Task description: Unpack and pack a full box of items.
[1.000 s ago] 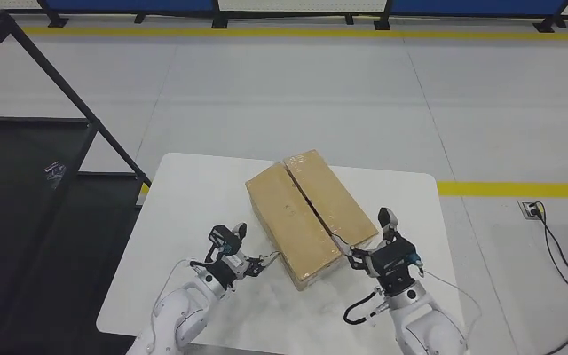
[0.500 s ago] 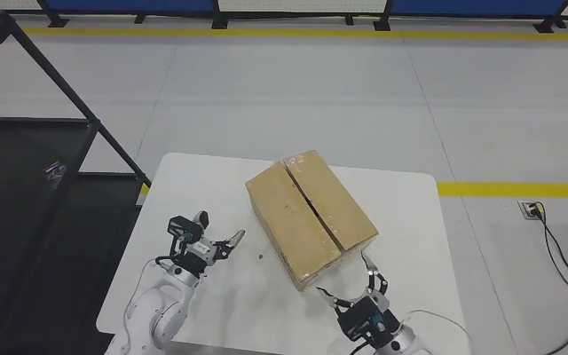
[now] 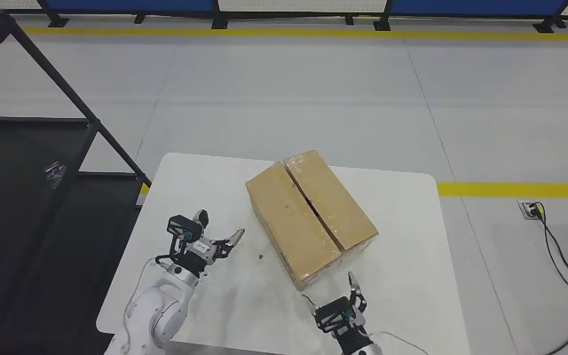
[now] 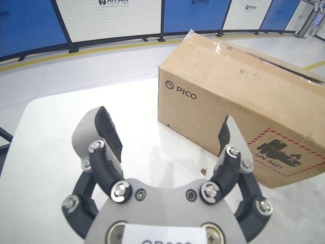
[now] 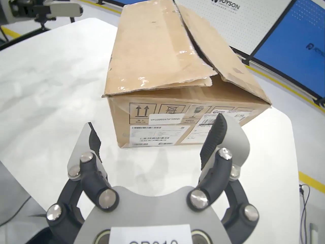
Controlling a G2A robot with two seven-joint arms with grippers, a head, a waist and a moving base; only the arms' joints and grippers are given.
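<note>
Cardboard box (image 3: 311, 217) sits flat near the middle of the white tabletop (image 3: 191, 182), turned at an angle to its edges. You find both top flaps folded down, meeting along a lengthwise seam. At the end facing the right arm, the flap (image 5: 157, 51) edge is ragged and lifts a little above the box wall. That short end carries white labels (image 5: 157, 134); the long side facing the left arm carries a red-bordered hazard mark (image 4: 276, 153).

Left pincer (image 3: 222, 227): released, fingers spread wide, nothing between the pads (image 4: 109, 128). It hangs over bare tabletop beside the box's long side, near it but apart. A small brown speck (image 4: 203, 170) lies on the tabletop between this pincer and the box.

Right pincer (image 3: 330, 291): released as well, fingers spread, nothing held. You see it at the front edge of the tabletop, pointing at the labelled short end, close to the box's near corner but not touching it.

Surroundings: grey floor with a yellow line (image 3: 497, 188), blue and white panels (image 4: 109, 8) behind, and a black frame (image 3: 53, 74) to the left of the tabletop.
</note>
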